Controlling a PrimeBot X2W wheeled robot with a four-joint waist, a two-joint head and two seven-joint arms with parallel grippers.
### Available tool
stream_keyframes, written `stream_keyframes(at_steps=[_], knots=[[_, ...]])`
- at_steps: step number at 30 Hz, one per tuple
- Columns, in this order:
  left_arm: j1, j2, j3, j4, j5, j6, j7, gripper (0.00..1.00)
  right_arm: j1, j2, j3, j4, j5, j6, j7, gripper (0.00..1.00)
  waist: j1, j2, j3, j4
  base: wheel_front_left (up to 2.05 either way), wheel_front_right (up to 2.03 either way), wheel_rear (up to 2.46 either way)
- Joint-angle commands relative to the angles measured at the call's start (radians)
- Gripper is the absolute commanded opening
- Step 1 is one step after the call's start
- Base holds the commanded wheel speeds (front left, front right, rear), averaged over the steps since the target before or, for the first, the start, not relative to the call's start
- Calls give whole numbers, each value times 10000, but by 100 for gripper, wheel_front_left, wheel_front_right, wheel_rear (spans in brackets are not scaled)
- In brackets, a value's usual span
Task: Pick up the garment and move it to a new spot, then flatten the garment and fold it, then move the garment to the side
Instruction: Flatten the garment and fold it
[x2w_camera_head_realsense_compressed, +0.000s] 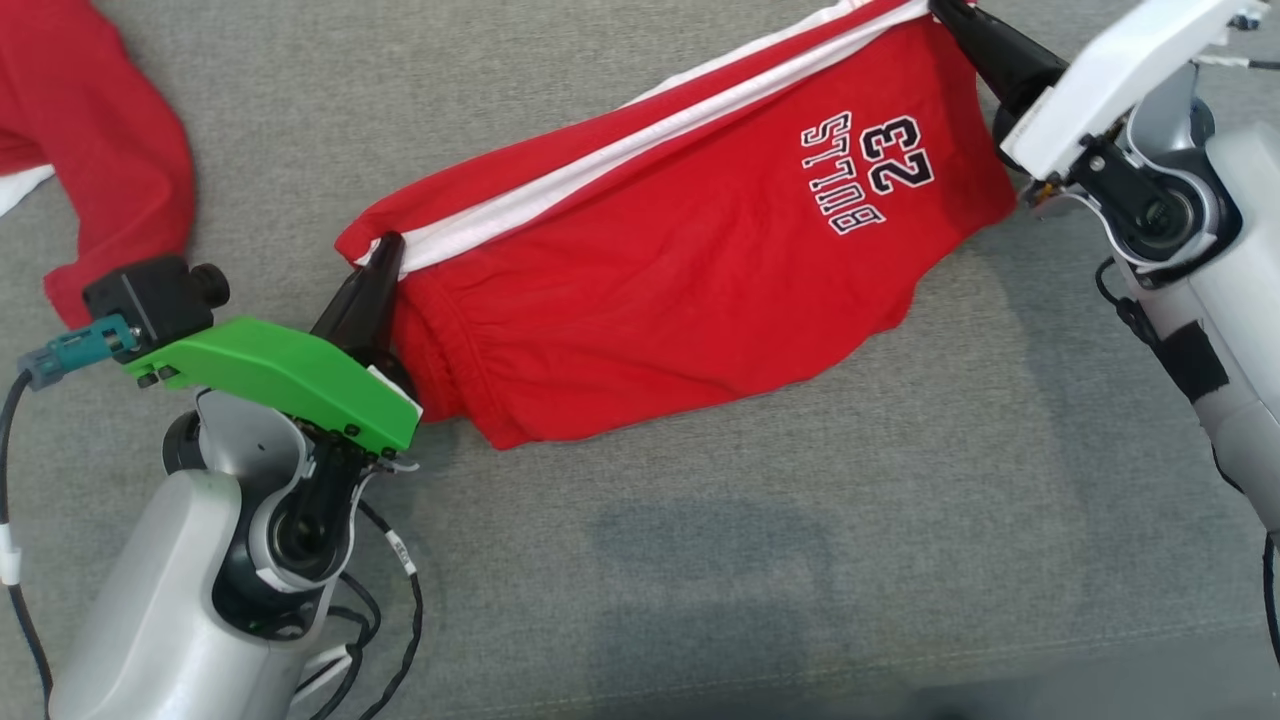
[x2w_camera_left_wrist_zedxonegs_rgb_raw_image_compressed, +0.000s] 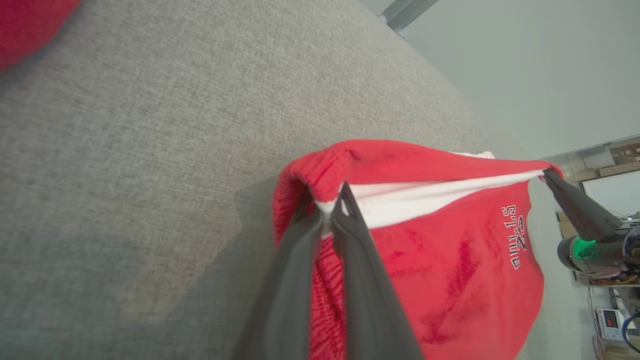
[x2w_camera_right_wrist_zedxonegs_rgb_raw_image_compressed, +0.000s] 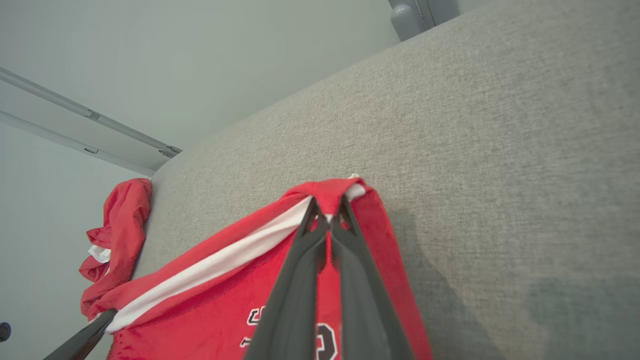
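The garment (x2w_camera_head_realsense_compressed: 680, 270) is a pair of red shorts with a white side stripe and "BULLS 23" printed in black and white. It hangs stretched between my two grippers above the grey cloth surface, its lower edge drooping onto the surface. My left gripper (x2w_camera_head_realsense_compressed: 385, 250) is shut on the waistband corner at the garment's left end (x2w_camera_left_wrist_zedxonegs_rgb_raw_image_compressed: 332, 200). My right gripper (x2w_camera_head_realsense_compressed: 945, 12) is shut on the hem corner at the upper right (x2w_camera_right_wrist_zedxonegs_rgb_raw_image_compressed: 327, 210). In the left wrist view the right gripper's dark fingers (x2w_camera_left_wrist_zedxonegs_rgb_raw_image_compressed: 575, 205) pinch the far corner of the garment (x2w_camera_left_wrist_zedxonegs_rgb_raw_image_compressed: 450, 260).
Another red garment (x2w_camera_head_realsense_compressed: 90, 140) lies bunched at the surface's upper left, also visible in the right wrist view as a red heap (x2w_camera_right_wrist_zedxonegs_rgb_raw_image_compressed: 117, 235). The grey cloth surface (x2w_camera_head_realsense_compressed: 750, 550) stretches open in front of the shorts. A pale wall lies beyond the far edge.
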Motion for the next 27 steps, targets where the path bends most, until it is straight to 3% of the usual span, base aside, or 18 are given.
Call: stream_keyframes(at_steps=[1, 11, 12, 13, 14, 15, 16, 20, 22, 24, 27], knots=[[-244, -119, 60, 326, -176, -126, -91, 0, -350, 66, 125, 347, -227, 0, 85, 0, 0, -1, 150, 313, 0, 0, 0], [-402, -493, -205, 1142, -268, -621, -112, 0, -843, 96, 528, 906, -474, 0, 277, 0, 0, -1, 166, 614, 0, 0, 0], [-406, -490, -246, 1174, -235, -656, -124, 4, -860, 53, 582, 939, -550, 0, 273, 0, 0, -1, 148, 613, 0, 0, 0], [-413, -474, -289, 1203, -192, -693, -149, 14, -884, 8, 663, 940, -654, 0, 231, 33, 0, -1, 121, 603, 0, 0, 0], [-412, -454, -326, 1231, -137, -730, -180, 43, -873, 12, 785, 871, -726, 0, 230, 100, 0, -1, 80, 584, 0, 0, 0], [-405, -426, -359, 1235, -53, -751, -239, 79, -840, 3, 884, 833, -787, 0, 246, 100, 0, -1, 26, 556, 0, 0, 0], [-370, -417, -393, 1238, 7, -769, -283, 100, -800, -36, 970, 815, -868, 0, 261, 100, 0, -1, -41, 530, 0, 0, 0], [-25, -335, -492, 1182, 140, -838, -453, 100, -615, -349, 1539, 263, -1423, 0, 206, 100, 0, -1, -443, 406, 0, 0, 0], [79, 34, -710, 1100, 655, -937, -628, 100, -544, -808, 1963, -153, -2134, 0, 31, 100, 0, -1, -710, 330, 0, 0, 0], [379, 244, -902, 999, 1047, -908, -853, 100, -233, -932, 2229, -721, -2137, 1, 189, 100, 0, -1, -975, 208, 0, 0, 0], [812, 570, -1021, 698, 1601, -888, -1398, 100, 135, -1634, 2386, -1460, -2189, -3, 662, 100, 0, -1, -1378, 72, 0, 0, 0]])
